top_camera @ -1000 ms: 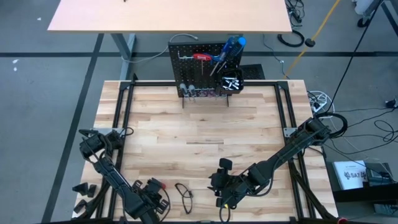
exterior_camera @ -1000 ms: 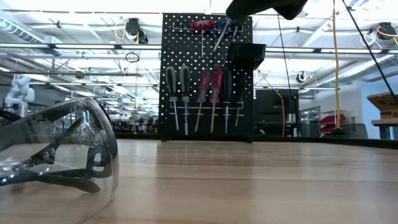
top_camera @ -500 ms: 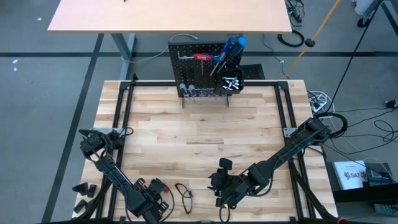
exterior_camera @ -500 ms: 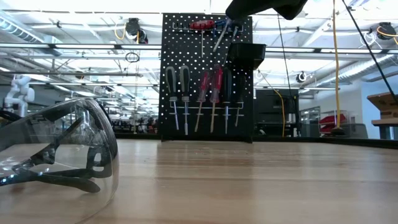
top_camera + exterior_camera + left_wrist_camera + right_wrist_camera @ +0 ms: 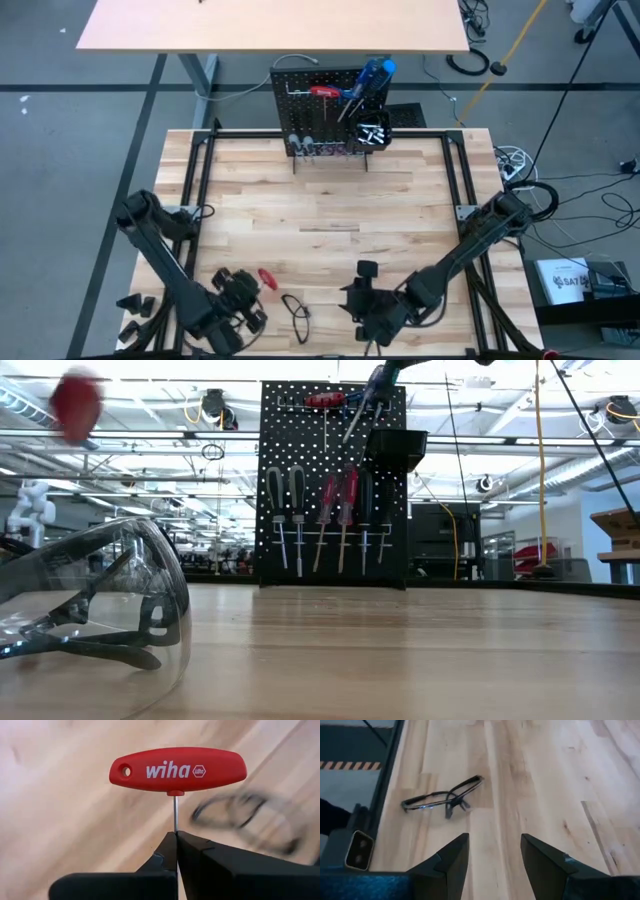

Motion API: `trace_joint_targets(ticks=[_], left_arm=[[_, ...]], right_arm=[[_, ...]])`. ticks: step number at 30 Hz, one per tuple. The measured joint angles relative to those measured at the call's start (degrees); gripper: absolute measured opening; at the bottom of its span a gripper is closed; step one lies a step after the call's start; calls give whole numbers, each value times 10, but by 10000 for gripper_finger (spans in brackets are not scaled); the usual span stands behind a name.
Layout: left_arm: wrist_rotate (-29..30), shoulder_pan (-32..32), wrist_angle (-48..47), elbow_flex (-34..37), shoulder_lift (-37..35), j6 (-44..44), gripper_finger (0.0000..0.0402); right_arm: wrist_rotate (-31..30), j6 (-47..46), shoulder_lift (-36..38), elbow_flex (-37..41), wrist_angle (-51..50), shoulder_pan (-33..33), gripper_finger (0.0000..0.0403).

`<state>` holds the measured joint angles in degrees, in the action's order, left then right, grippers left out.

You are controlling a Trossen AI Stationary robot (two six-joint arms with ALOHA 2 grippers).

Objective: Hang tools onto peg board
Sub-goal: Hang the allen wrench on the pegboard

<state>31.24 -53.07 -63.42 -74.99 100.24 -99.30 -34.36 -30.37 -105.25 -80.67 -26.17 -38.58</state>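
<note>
My left gripper (image 5: 176,836) is near the table's near-left corner (image 5: 243,292), shut on a T-handle tool with a red handle (image 5: 177,770). That handle is also visible in the high view (image 5: 267,277) and as a red blur in the low view (image 5: 77,405). My right gripper (image 5: 492,857) is open over the near edge (image 5: 362,298), touching nothing. The black peg board (image 5: 330,100) stands upright at the far edge (image 5: 333,480). Screwdrivers, another red T-handle tool (image 5: 322,90) and a small black bin (image 5: 396,448) hang on it. My left gripper pinches the tool's thin metal shaft (image 5: 174,817) between its two fingertips, just below the red handle. The shaft runs on in line with the fingers, and the handle lies crosswise beyond their tips. The tool is lifted clear of the table.
Clear safety glasses (image 5: 296,306) lie on the table between the two grippers; they also show in the low view (image 5: 90,600) and the right wrist view (image 5: 445,799). Black frame rails (image 5: 196,170) run along the table's sides. The bare wooden tabletop (image 5: 330,200) stretches to the peg board.
My left gripper has risen and moved a little toward the far edge. It carried the red-handled tool up, so the handle now shows high in the low view. My right gripper has stayed nearly in place.
</note>
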Motion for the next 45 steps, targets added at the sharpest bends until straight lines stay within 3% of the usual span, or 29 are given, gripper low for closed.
trace_joint_targets(ticks=[3, 7, 13, 18, 24, 27, 31, 38, 41, 45], left_arm=[[73, 1, -4, 4, -52, 47, 1], [119, 28, -5, 18, -117, 137, 1], [111, 92, 23, 91, -218, 260, 0], [106, 115, 177, 197, -333, 401, 0], [72, 138, 368, 358, -480, 505, 0], [42, 151, 521, 412, -529, 624, 0], [-28, 174, 700, 447, -552, 783, 0], [-70, 205, 788, 452, -549, 904, 0], [-63, 206, 796, 452, -550, 916, 0], [7, 206, 785, 452, -583, 916, 0]], right_arm=[[-17, 2, 0, 0, 0, -6, 171], [-6, 26, 0, 10, 7, 10, 171], [134, 111, 0, 37, 72, 105, 171], [244, 191, 5, 51, 144, 181, 171], [268, 230, 32, 52, 197, 225, 171], [279, 258, 47, 52, 220, 228, 171], [286, 278, 67, 52, 251, 234, 171], [284, 327, 75, 52, 351, 248, 171], [284, 338, 75, 68, 397, 256, 171], [287, 361, 106, 160, 569, 274, 171]])
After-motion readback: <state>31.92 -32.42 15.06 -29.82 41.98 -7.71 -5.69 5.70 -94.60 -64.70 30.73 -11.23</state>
